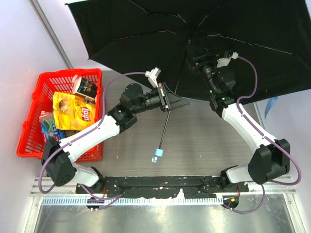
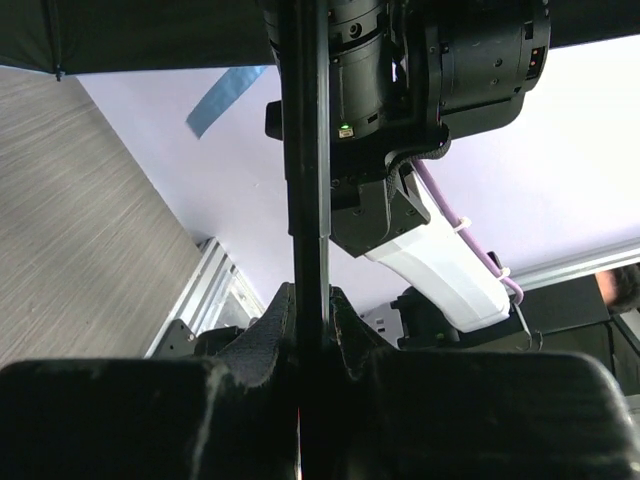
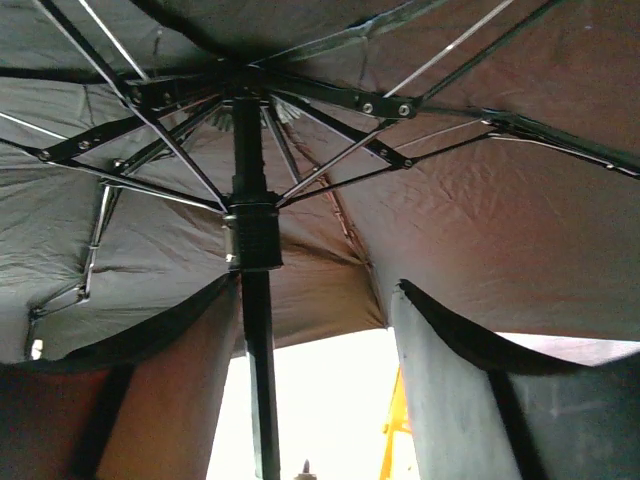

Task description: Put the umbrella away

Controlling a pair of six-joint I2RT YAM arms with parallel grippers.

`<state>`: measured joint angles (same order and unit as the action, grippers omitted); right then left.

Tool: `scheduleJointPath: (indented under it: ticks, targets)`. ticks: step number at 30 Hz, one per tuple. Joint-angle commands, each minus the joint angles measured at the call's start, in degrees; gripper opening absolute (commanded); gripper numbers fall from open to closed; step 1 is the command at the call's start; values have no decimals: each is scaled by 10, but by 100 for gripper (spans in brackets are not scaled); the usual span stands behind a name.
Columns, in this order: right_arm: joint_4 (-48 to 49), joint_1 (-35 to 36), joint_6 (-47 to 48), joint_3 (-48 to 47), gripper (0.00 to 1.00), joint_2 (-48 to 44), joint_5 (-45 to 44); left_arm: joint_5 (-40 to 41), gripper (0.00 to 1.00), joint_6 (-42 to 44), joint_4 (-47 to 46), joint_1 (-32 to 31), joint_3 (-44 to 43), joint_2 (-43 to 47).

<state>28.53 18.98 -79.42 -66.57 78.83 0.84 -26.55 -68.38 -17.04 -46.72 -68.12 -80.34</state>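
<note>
The umbrella (image 1: 194, 29) is spread open at the back of the table, its dark underside and ribs facing the top camera. Its thin black shaft (image 1: 165, 127) slants toward me and ends in a small light-blue handle (image 1: 157, 155). My left gripper (image 1: 170, 103) is shut on the shaft (image 2: 308, 200) about midway along it. Under the canopy (image 3: 480, 200), my right gripper (image 1: 199, 60) is open. The shaft (image 3: 255, 350) runs between its fingers (image 3: 450, 390), close to the left one, just below the runner (image 3: 252, 238).
A red basket (image 1: 29, 131) with snack bags, a yellow chip bag (image 1: 73, 111) among them, stands at the table's left edge. A blue tape strip (image 1: 270, 106) hangs on the right wall. The canopy covers the back of the table.
</note>
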Motion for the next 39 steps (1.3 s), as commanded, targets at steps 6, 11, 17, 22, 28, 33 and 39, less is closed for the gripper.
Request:
scheduleJointPath:
  ticks: [6,11,17,22,28,33,39]
  targets:
    - [108,-4,-21,-38,61,10,-24,-20,0,3,-91,-7,3,23]
    - [108,-3,-30,-48,67,10,-36,-21,0,10,-74,-7,-3,25]
    - [150,-3,-43,-43,68,10,-34,-24,0,13,-69,-4,-3,18]
    - [176,-3,-40,-24,71,2,-39,-22,0,40,-30,0,-21,15]
    - [113,-5,-18,-58,60,13,-41,-20,0,49,-26,-1,-15,19]
    - [88,-8,-14,-59,29,18,-59,-26,0,42,-34,0,1,19]
    - [71,-13,-29,-71,35,28,-58,-31,0,52,-26,0,2,17]
